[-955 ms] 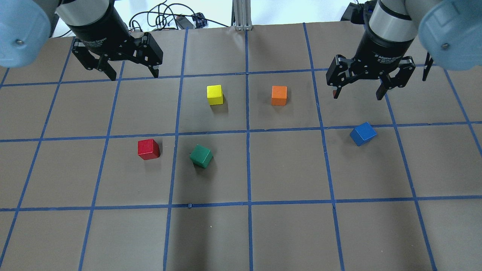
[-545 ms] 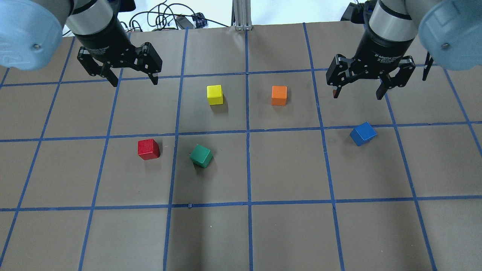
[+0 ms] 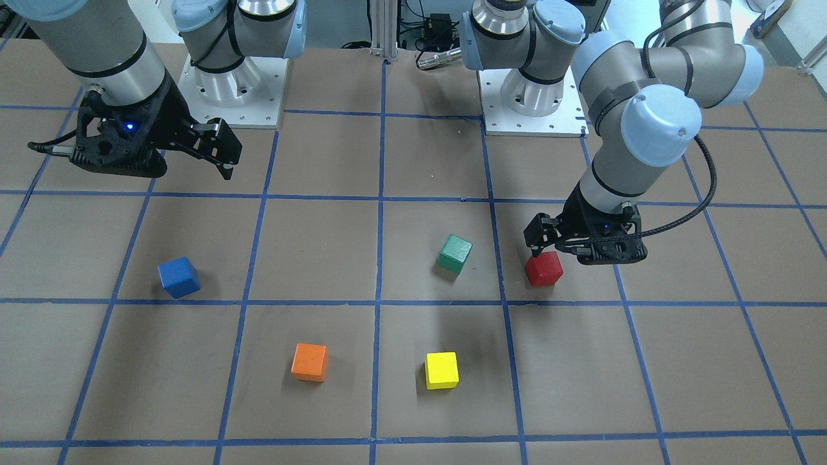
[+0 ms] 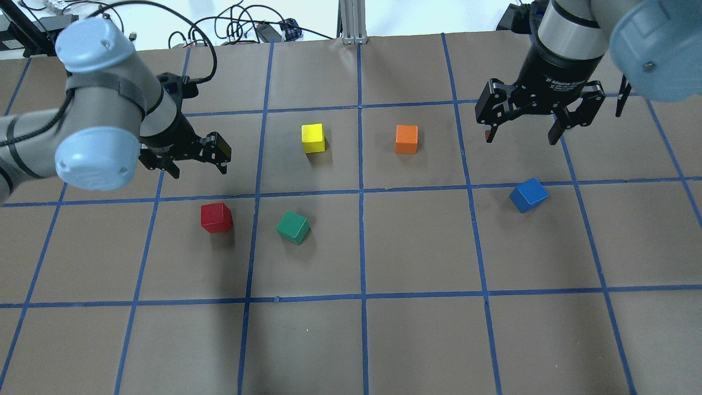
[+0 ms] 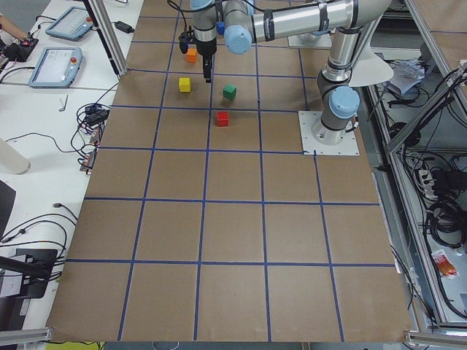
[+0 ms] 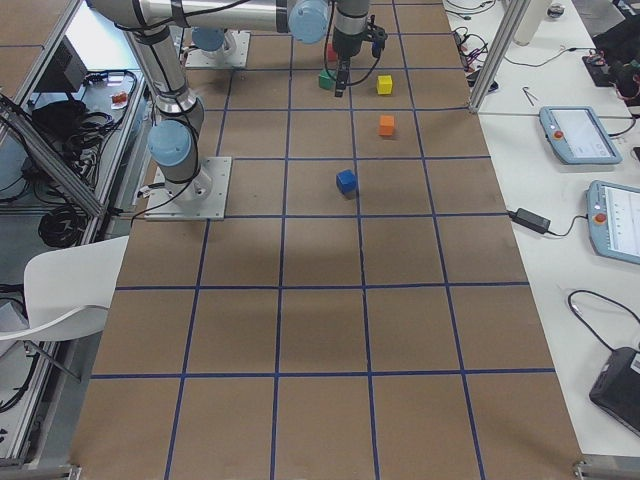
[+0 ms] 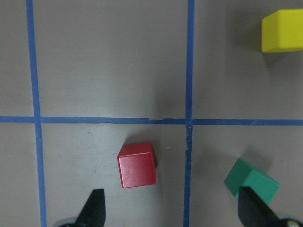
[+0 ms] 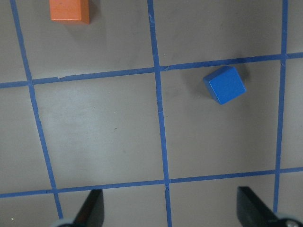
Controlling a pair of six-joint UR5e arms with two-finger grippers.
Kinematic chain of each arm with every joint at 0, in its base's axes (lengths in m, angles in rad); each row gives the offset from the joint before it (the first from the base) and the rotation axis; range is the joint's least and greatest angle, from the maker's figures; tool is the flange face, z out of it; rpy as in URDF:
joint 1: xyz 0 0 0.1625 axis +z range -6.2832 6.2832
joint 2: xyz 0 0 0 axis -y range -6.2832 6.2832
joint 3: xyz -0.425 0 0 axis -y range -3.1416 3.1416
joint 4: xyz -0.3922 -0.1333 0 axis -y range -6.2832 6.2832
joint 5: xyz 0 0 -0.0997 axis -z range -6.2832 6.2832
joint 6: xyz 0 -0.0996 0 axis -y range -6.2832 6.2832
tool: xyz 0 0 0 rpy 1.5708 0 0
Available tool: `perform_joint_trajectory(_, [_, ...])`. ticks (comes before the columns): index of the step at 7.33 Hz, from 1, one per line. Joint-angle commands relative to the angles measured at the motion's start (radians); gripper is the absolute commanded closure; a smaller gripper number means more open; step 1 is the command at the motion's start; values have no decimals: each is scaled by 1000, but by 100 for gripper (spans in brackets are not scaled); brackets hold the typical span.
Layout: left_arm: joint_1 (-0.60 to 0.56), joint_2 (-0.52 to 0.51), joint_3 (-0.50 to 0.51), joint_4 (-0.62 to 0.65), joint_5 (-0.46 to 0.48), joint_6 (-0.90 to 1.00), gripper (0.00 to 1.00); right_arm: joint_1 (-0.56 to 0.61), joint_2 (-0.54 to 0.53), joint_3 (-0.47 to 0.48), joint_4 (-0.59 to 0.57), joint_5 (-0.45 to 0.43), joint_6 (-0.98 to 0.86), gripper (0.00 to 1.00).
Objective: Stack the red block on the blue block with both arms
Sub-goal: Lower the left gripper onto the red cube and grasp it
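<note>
The red block (image 4: 216, 218) sits on the brown table, left of centre. In the left wrist view the red block (image 7: 137, 165) lies below and between the fingers, a little left of the middle. My left gripper (image 4: 200, 171) is open and empty, hovering above the table close to the red block and not touching it. The blue block (image 4: 528, 195) sits alone on the right, turned at an angle. My right gripper (image 4: 521, 140) is open and empty, held high beyond the blue block (image 8: 224, 84).
A green block (image 4: 293, 227) lies just right of the red one, turned at an angle. A yellow block (image 4: 313, 137) and an orange block (image 4: 406, 139) sit farther out near the middle. Blue tape lines grid the table. The arm bases (image 3: 530, 97) stand at the robot's edge.
My left arm has come down from higher up toward the red block, gripper still open. The right arm and all blocks have not moved.
</note>
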Motion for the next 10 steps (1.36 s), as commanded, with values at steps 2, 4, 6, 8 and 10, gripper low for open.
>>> perform_joint_trajectory(2, [14, -86, -87, 107, 1, -7, 0, 0, 1, 0, -2, 3, 0, 0])
perform_joint_trajectory(4, [13, -120, -119, 187, 11, -5, 0, 0, 0, 0, -5, 3, 0, 0])
perform_joint_trajectory(6, [13, -120, -129, 196, 56, -7, 45, 0, 0, 5, -17, 3, 0, 0])
perform_joint_trajectory(8, [11, -120, -107, 195, 45, -24, 58, 0, 0, 6, -19, 3, 0, 0])
perform_joint_trajectory(10, [-9, -108, 25, 66, 41, -42, 68, 2, -2, 9, -17, 3, 0, 0])
